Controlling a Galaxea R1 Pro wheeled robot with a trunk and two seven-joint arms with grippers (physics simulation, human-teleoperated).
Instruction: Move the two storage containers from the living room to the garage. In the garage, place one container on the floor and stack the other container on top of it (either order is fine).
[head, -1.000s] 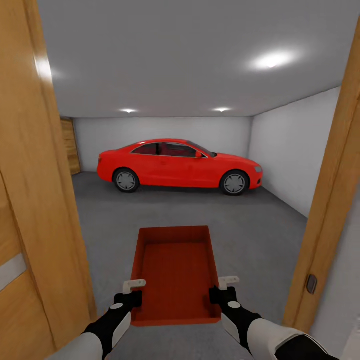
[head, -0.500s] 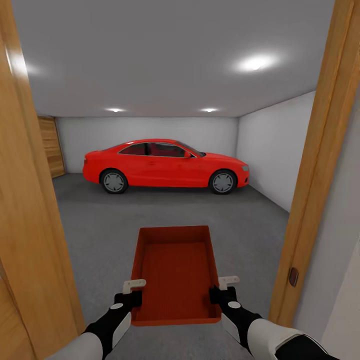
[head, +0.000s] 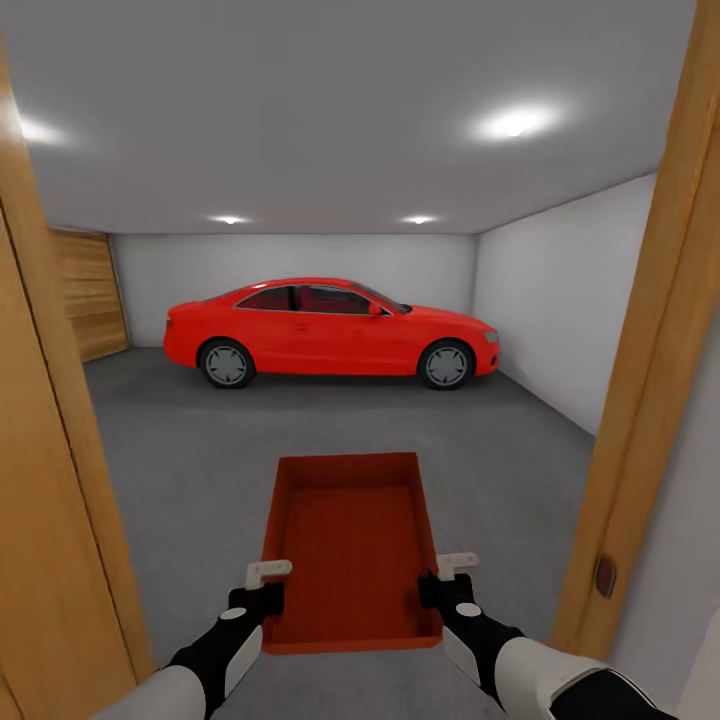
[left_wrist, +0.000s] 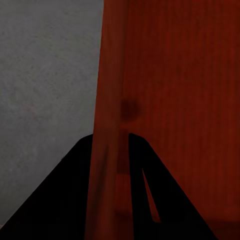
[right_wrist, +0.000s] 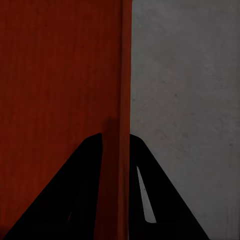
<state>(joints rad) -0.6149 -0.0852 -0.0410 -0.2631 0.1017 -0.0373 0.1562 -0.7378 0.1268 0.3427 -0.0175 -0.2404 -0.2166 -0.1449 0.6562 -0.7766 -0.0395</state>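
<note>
From the head view, I hold one storage container out in front of me above the garage floor; its ribbed inside holds nothing. My left gripper clamps its left wall, my right gripper its right wall. A red car stands beyond.

At my left wrist, the jaws pinch the container's thin wall.

At my right wrist, likewise.
</note>
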